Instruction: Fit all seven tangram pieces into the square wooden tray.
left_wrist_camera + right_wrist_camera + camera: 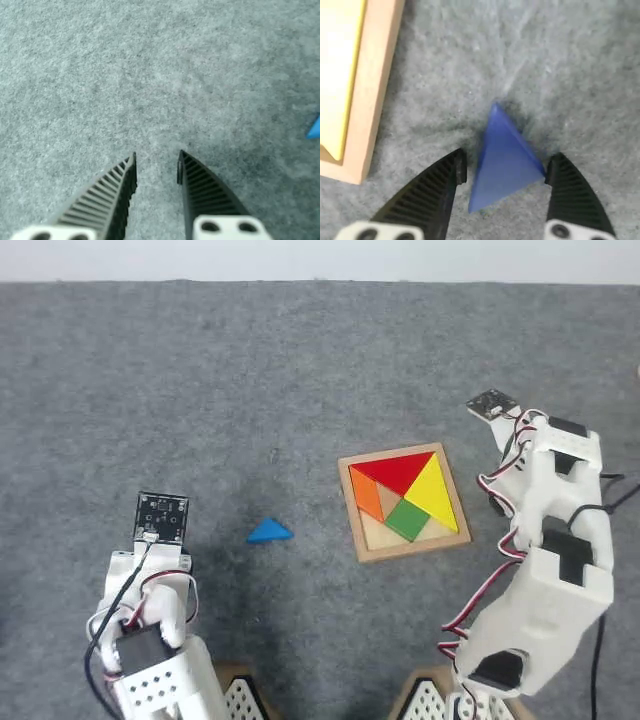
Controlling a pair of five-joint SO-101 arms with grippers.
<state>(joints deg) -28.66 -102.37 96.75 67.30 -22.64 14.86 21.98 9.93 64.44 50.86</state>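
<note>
While right gripper [508, 161] straddles blue triangle [502, 165] beside tray [377, 85], jaws wide, nothing held, step looks like pickup; next: close, lift, seat in gap. Left gripper [157, 159] part-open, empty, near second blue triangle [269, 531].

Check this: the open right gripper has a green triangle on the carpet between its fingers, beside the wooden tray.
Not green: the right wrist view shows a blue triangle between the fingers of the open right gripper, on the carpet beside the wooden tray.
</note>
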